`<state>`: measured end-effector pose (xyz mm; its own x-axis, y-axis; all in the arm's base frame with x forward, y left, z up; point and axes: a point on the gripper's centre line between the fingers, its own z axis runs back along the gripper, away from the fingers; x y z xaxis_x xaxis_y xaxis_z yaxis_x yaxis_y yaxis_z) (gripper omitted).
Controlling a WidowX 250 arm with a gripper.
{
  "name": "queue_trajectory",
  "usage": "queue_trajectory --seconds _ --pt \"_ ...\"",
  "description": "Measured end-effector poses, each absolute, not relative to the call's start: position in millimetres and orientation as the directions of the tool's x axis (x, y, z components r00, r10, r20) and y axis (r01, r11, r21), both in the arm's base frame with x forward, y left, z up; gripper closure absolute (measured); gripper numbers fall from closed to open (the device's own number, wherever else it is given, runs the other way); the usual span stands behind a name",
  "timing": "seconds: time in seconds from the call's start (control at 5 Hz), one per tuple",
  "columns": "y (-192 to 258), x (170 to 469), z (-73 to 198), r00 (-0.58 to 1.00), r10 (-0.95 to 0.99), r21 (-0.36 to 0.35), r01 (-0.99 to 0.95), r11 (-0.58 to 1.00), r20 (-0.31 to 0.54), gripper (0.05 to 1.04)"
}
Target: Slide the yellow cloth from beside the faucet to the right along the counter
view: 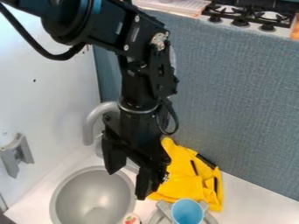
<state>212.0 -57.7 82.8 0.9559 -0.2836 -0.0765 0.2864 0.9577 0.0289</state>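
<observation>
The black gripper (126,183) hangs fingers-down over the right rim of the round grey sink (90,197), its two fingers spread with a gap between them and nothing held. Just right of it and partly behind lies a crumpled yellow cloth (189,177) with black strips, against the blue-grey wall. A light blue cup (187,211) stands at the bottom edge, in front of the cloth, with grey curved parts around it. A small white item with red and green marks (132,218) sits by the sink's lower right rim.
A grey faucet (92,122) curves up behind the sink, left of the arm. On the white left wall is a grey bracket (17,154). The blue-grey panel (239,105) rises behind the counter, with a stove top (251,15) beyond it.
</observation>
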Motion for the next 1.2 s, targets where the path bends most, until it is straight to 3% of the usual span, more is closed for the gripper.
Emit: queue_trajectory --seconds 0.2,0.6,0.8,1.2 --pt "-58.3 211.2 77.8 0.955 -0.281 0.026 0.284 0.958 -0.092 0.082" --pt "-69.8 291.1 54.7 0.987 -0.137 -0.004 0.138 0.990 0.089 0.082" --pt "-71.8 319.5 38.2 0.990 -0.090 0.019 0.089 0.996 0.104 0.082" --pt "-67.6 364.2 -13.3 0.993 -0.111 0.129 0.104 0.986 0.049 0.082"
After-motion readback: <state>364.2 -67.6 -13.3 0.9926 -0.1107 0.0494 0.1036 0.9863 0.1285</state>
